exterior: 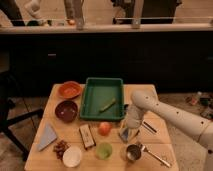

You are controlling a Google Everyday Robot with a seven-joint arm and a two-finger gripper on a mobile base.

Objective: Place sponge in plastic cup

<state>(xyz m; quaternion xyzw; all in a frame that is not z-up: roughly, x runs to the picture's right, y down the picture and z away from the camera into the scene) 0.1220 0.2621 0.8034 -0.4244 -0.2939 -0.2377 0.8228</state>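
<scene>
Camera view: pincer (128, 136) low over the surface (75, 127), pointing slantwise down at the end of the white arm (165, 112), just off the near right corner of the green tray (97, 95). Clamped shut, by the look of it on the sponge (123, 134): blue-grey pad showing at the fingers, standing on edge rather than lying flat, lower edge at or close to the wood; cannot tell whether lifted clear.

Plastic cup (104, 150) to the left of the pincer and nearer the camera, near but apart, mouth up, seemingly empty. Long axis of the sponge roughly upright, a fair pose for dropping into a round mouth; fit not judgeable.

Orange fruit (104, 128) directly left of the pincer, just behind the cup and close to the straight line across. Metal cup (133, 152) just in front of the pincer, separate fork to its right. Pale-topped block (87, 136) further left, past the fruit.

Probably calls for a lift first, then a short carry left and toward the camera, above fruit height, to the cup's rim. Open room mostly upward; near edge of the surface just past both cups, so little margin for overshoot.
</scene>
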